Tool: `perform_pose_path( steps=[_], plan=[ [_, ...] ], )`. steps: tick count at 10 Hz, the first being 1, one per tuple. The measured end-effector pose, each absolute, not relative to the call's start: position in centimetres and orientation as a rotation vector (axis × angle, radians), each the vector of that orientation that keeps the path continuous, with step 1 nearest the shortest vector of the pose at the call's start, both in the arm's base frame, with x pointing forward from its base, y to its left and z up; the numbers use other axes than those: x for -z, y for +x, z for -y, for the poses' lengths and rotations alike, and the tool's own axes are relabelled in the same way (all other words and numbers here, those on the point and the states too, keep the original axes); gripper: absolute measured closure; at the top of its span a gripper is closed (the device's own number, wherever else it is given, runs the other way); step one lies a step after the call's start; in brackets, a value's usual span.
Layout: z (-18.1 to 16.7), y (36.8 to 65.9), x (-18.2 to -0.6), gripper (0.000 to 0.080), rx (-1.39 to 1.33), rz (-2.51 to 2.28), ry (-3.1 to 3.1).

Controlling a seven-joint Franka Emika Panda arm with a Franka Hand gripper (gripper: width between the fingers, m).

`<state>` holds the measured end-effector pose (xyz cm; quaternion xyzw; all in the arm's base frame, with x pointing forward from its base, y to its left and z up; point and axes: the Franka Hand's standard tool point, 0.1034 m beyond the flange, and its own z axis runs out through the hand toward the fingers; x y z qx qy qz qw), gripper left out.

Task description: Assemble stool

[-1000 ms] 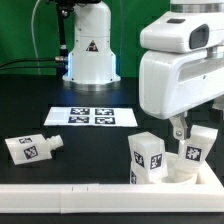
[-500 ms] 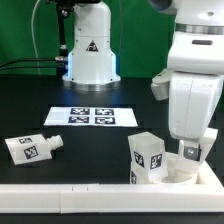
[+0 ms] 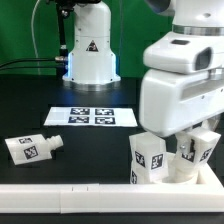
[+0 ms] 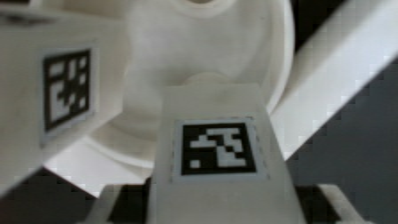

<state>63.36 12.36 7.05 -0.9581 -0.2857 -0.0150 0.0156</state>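
Note:
The stool's round white seat (image 3: 172,172) lies at the exterior view's right, against the rail. One tagged white leg (image 3: 148,158) stands upright in it. My gripper (image 3: 190,141) is above the seat, shut on a second tagged leg (image 3: 195,152) that stands in the seat. In the wrist view this leg (image 4: 222,150) runs between my fingers, with the gripper (image 4: 222,206) closed around it, the seat (image 4: 169,95) behind it and the other leg (image 4: 63,85) beside it. A third leg (image 3: 30,148) lies loose on the black table at the exterior view's left.
The marker board (image 3: 92,117) lies flat mid-table. The arm's base (image 3: 90,45) stands behind it with cables. A long white border rail (image 3: 70,193) runs along the front edge.
My hand has turned about its vertical axis over the right-hand leg, showing its narrow side half a second ago and its broad side now. That leg has turned too; the other legs and seat stay in place.

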Motion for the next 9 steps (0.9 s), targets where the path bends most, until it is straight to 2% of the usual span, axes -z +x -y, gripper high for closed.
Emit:
perform_pose_path(
  steps=[2,6,9],
  plan=[
    [-11.69,63.54,-7.09,0.0468,0.04,0.318,-3.046],
    [-11.55,63.53,-7.06,0.0466,0.024,-0.057,-3.063],
    [-11.22,63.36,-6.85,0.0466,0.033,-0.996,-2.88]
  ],
)
